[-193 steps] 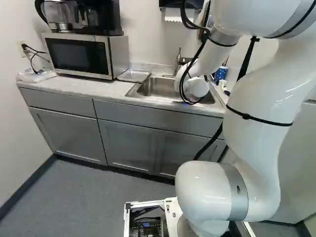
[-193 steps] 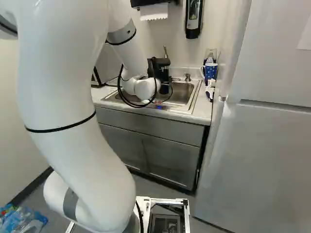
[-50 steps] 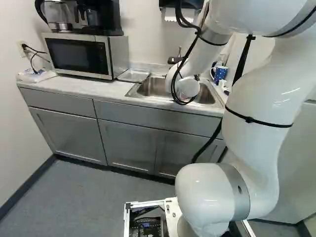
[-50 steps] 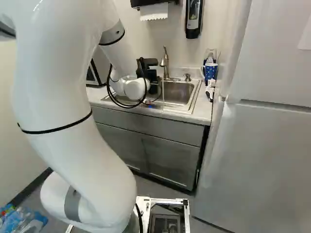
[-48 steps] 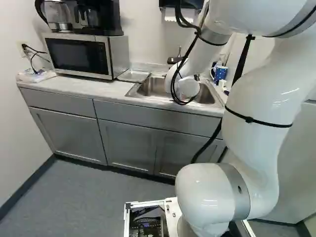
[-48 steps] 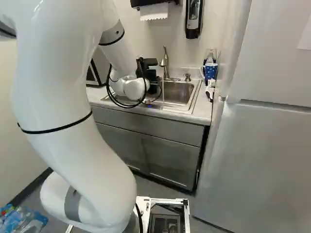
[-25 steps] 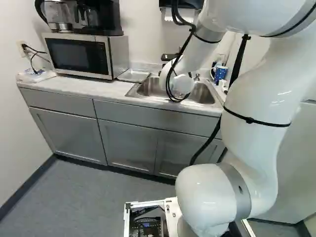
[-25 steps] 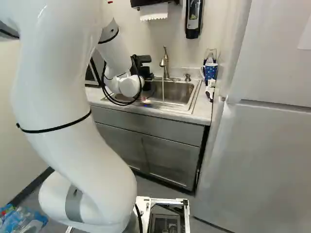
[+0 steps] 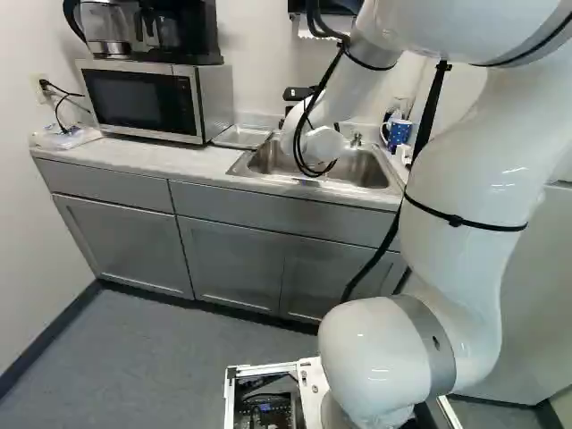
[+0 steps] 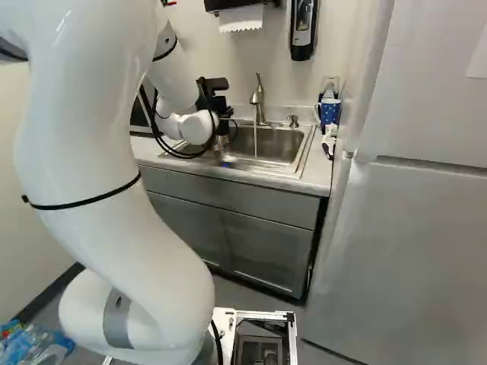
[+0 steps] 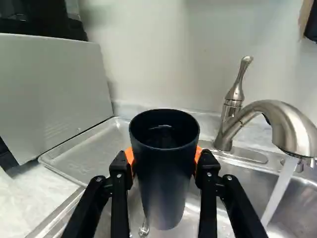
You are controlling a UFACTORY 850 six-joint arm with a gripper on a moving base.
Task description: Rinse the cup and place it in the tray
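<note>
Arm [image 9: 456, 223]: arched forward, wrist over the left side of the sink [image 10: 283, 143]
Gripper [image 11: 164, 156]: clamped on the cup from both sides
Cup [image 11: 163, 191]: upright, left of the running water [image 11: 280, 192]; rinse probably done, placing in hand
Tray [image 11: 91, 151]: left; next, likely shift over it, lower, release
Faucet [image 11: 277, 113]: far side

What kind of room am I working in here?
Probably a small break-room kitchen or kitchenette: a stainless-steel sink with running water from its brushed-metal faucet, a silver microwave with a black door, and a black coffee maker on top of it.
</note>
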